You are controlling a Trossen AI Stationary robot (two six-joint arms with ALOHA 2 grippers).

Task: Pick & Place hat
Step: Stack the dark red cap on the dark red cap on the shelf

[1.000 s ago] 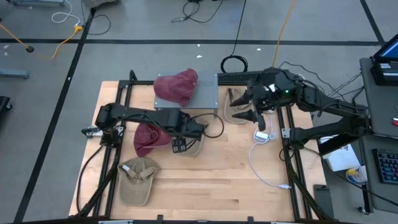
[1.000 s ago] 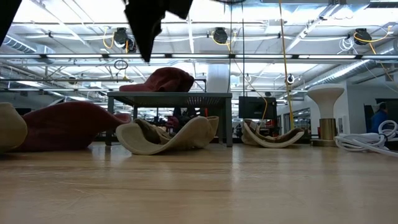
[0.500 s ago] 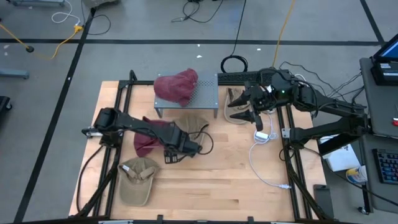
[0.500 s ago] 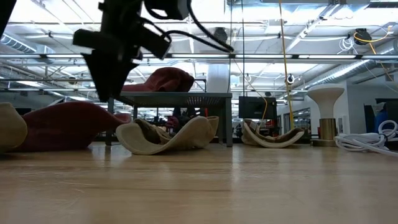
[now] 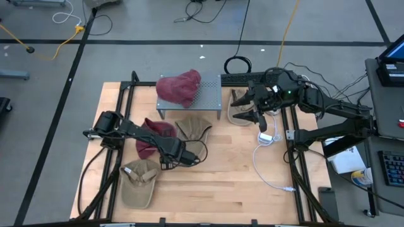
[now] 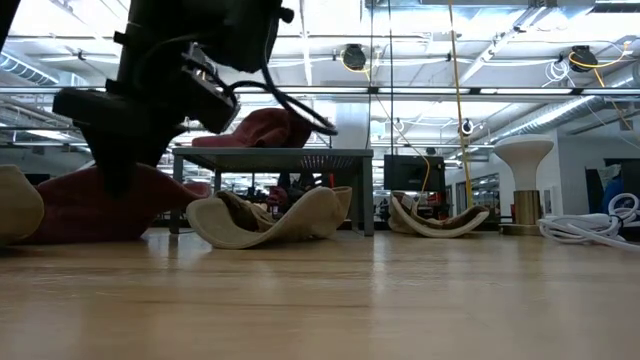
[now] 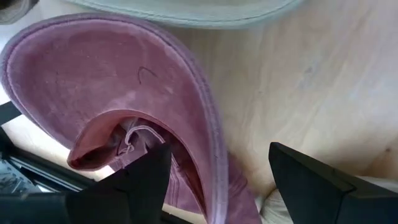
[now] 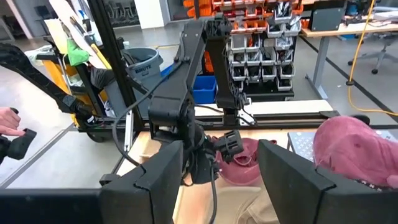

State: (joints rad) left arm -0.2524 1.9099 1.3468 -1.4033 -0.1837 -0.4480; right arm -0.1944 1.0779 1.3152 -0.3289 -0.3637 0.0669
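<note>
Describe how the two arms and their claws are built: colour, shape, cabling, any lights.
Both arms are black, jointed and boxy. The left arm trails a looping black cable near its wrist; its claw has two flat, wedge-shaped dark fingers. The right arm carries black cables and a small green light near the wrist; its claw has two broad, angular dark fingers.

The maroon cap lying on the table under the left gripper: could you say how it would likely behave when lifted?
The maroon cap probably flops: its crown lies crumpled. Its brim keeps a curve, so it likely stays stiffer. Open left gripper hovers above it.
</note>
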